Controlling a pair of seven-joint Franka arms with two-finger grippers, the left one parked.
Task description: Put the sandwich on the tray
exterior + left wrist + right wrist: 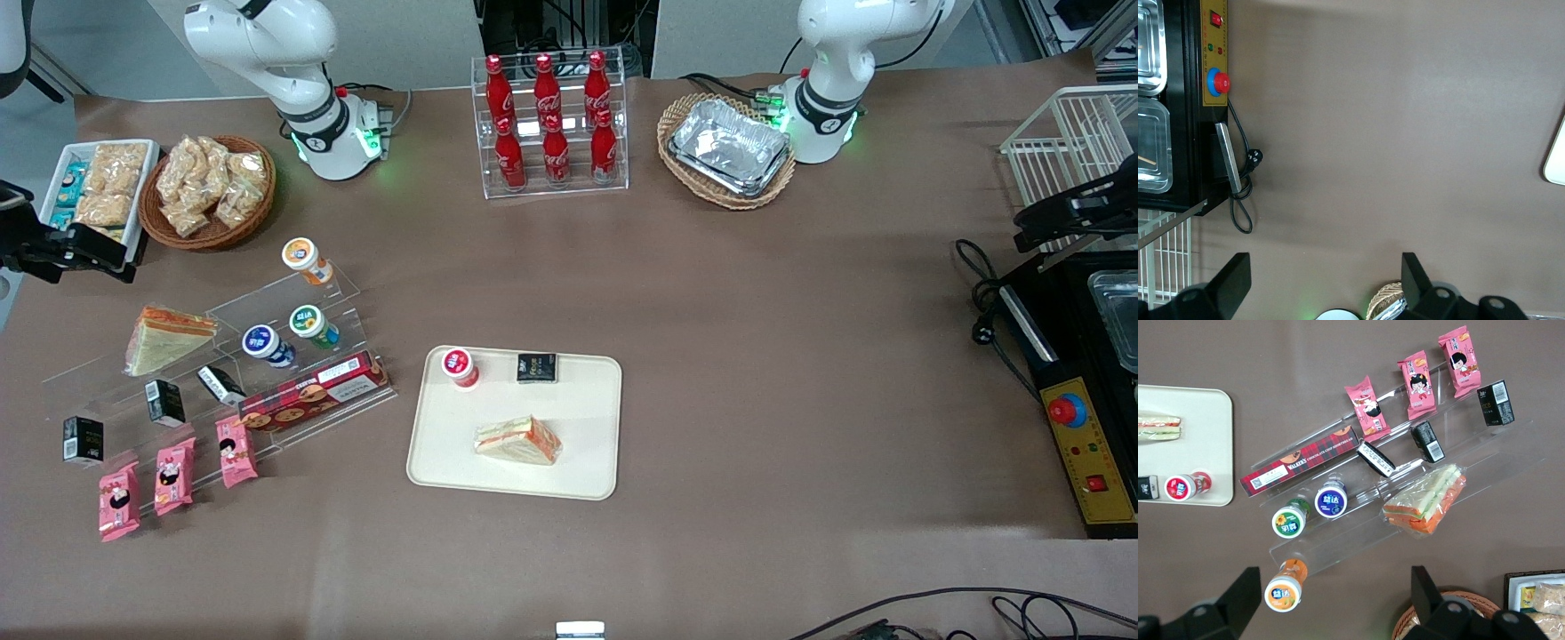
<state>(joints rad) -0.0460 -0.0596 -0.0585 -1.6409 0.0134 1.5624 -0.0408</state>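
Two black fingers of the gripper (1331, 600) stand spread wide apart with nothing between them, hanging high over the working arm's end of the table, above the clear stepped display rack (267, 356) and near the basket of snack bags (209, 188). In the front view the gripper (84, 252) shows only at the frame's edge, beside the small white snack box (98, 182).

Directly under the wrist camera sits a second wrapped sandwich (1426, 500) on the rack, leaning on its step so its cut face shows. Around it on the rack are small yoghurt-style tubs (1330, 501), a red tartan biscuit box (1301, 462), little black cartons and pink snack packs (1367, 407), each tipped toward a shopper for easy picking.

The task's sandwich (518, 440) lies flat inside the cream tray (427, 462), well within its low rim and nearer the front camera than the red-lidded tub (460, 367) and the black packet (537, 367) that share the tray. Nothing presses on it and the gripper is well apart from it, so I judge the placing done and the arm drawn clear to avoid knocking the tray's load. Bottles of cola (553, 120) and a basket of foil trays (729, 149) stand farther from the front camera.
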